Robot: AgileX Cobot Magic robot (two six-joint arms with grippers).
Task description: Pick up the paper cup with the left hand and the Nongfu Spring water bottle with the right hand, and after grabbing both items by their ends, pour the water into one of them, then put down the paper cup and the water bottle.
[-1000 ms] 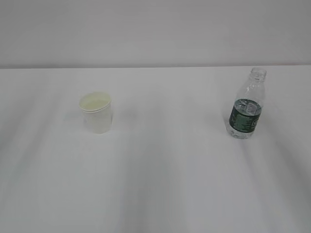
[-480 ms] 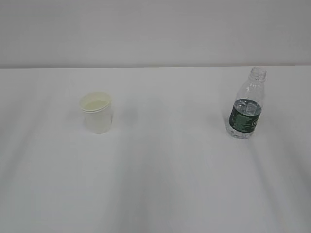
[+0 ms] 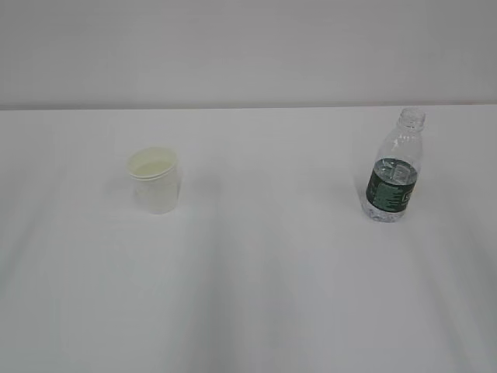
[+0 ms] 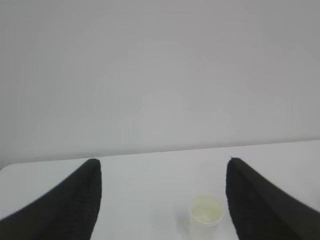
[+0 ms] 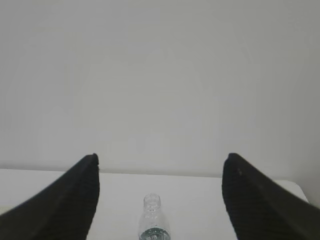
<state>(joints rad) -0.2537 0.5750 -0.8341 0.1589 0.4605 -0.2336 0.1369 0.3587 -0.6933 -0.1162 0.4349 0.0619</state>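
**Both grippers open and far back, cup and bottle not yet picked up**

A plain white table (image 3: pixel 256 311) is shown against a pale wall. The paper cup (image 3: pixel 154 180) is seen standing upright on the left part of the table, its cream inside visible from above. The Nongfu Spring water bottle (image 3: pixel 394 169) is seen standing upright well apart from it on the right, capless, with the water (image 3: pixel 386 210) showing near its base below the dark green label band. No arm is seen in the exterior view.

In the left wrist view, the left hand (image 4: pixel 162 200) is shown with its two dark fingers spread wide and nothing between them; the cup (image 4: pixel 205 215) appears small and distant, nearer the right finger than the middle of the gap. In the right wrist view, the right hand (image 5: pixel 160 197) is likewise shown spread wide and empty, with the bottle (image 5: pixel 153 220) lying roughly centred in the gap, far ahead.

The step in hand is judged to be the approach before the first grasp; nothing of the task is done. For the next move, each arm would need to be advanced and lowered toward its object, the left one shifted a little so that the cup is centred, and the fingers closed gently, since the light cup could be crushed or tipped.
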